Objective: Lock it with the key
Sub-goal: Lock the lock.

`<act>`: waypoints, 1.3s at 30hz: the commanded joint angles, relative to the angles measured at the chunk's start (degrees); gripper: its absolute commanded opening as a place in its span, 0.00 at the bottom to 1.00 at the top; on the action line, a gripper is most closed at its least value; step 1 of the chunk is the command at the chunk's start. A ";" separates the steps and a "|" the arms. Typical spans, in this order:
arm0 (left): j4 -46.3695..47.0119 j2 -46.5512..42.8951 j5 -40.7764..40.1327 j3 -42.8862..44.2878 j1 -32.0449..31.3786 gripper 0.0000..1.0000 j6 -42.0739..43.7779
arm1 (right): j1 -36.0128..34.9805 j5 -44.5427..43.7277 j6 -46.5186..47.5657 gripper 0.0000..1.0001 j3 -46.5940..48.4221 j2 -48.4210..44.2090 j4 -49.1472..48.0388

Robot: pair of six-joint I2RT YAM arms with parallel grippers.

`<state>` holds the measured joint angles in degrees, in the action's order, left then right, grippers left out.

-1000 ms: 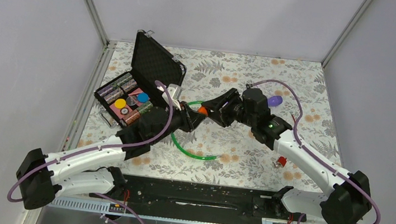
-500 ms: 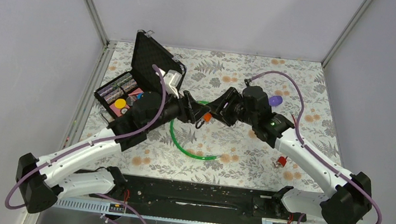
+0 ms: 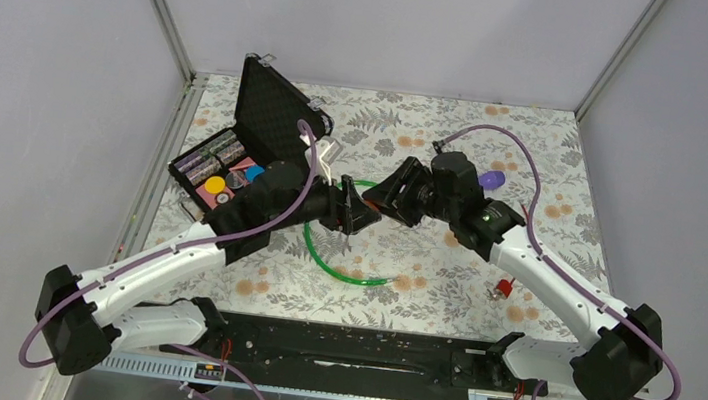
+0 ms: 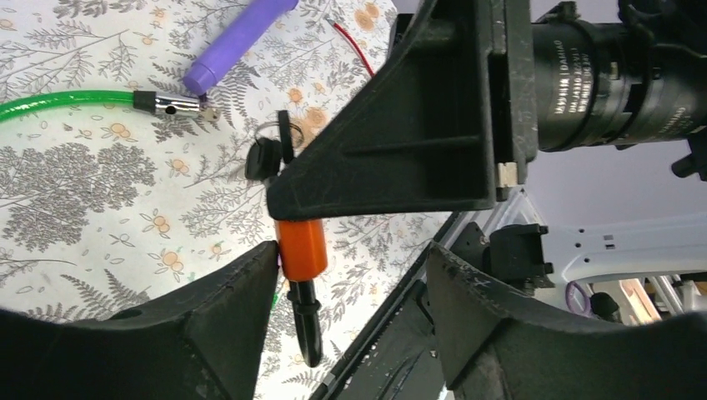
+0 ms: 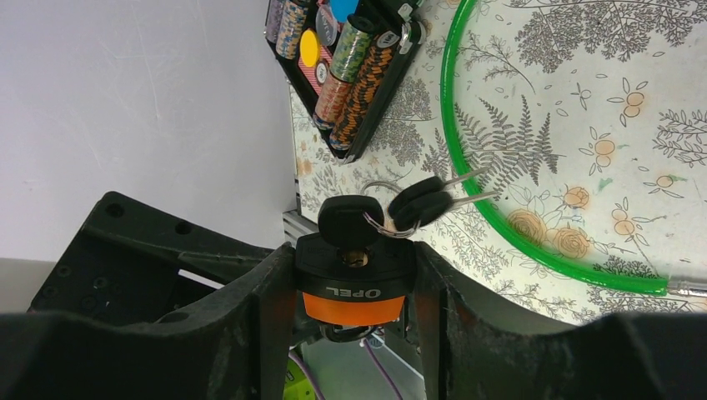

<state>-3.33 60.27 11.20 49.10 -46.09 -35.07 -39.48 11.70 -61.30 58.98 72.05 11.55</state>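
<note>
The table (image 3: 555,163) has a cloth on it with leaves and orange flowers. Plain pale walls (image 3: 380,22) stand all around it.

The right gripper (image 5: 354,282) has its two fingers pressed on the sides of the padlock (image 5: 354,287), holding it up over the cloth. The key (image 5: 340,221) is in the padlock, and two more keys (image 5: 425,202) hang from its ring.

The left gripper (image 4: 350,258) is right next to the padlock. Its fingers are wide apart and hold nothing. One finger may touch the orange part, but that is hard to see.

A green cable (image 4: 67,98) lies in a loop below. An open black case (image 3: 275,110) of chips (image 3: 218,169) sits at the far left.
</note>
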 commanded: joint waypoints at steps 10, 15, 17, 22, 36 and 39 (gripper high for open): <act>7.43 2.87 1.51 -2.57 1.91 0.29 -4.21 | 0.18 4.97 -0.75 0.28 3.71 -0.01 -2.77; 6.16 3.45 0.62 -2.10 2.22 0.00 -5.06 | 0.17 5.48 -1.26 0.46 3.63 0.60 -2.78; 4.40 3.37 -0.79 -1.49 2.56 0.00 -5.41 | 0.12 3.98 -1.14 0.75 2.42 -0.36 -2.83; -0.26 2.61 -4.43 -0.25 4.03 0.00 -9.00 | 0.67 -1.65 1.58 0.96 -1.92 -6.20 -5.76; -16.65 3.18 -24.35 9.66 5.16 0.00 -26.43 | -12.56 -15.37 47.36 0.70 -2.61 -13.60 -10.80; -21.77 3.70 -26.12 13.17 5.18 0.00 -27.51 | -15.79 -17.81 52.78 0.73 -2.91 -11.13 -15.94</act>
<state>-21.61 64.03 -9.06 55.18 -41.12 -58.72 -51.79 1.61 -22.74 55.83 58.78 3.51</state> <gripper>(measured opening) 0.232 0.713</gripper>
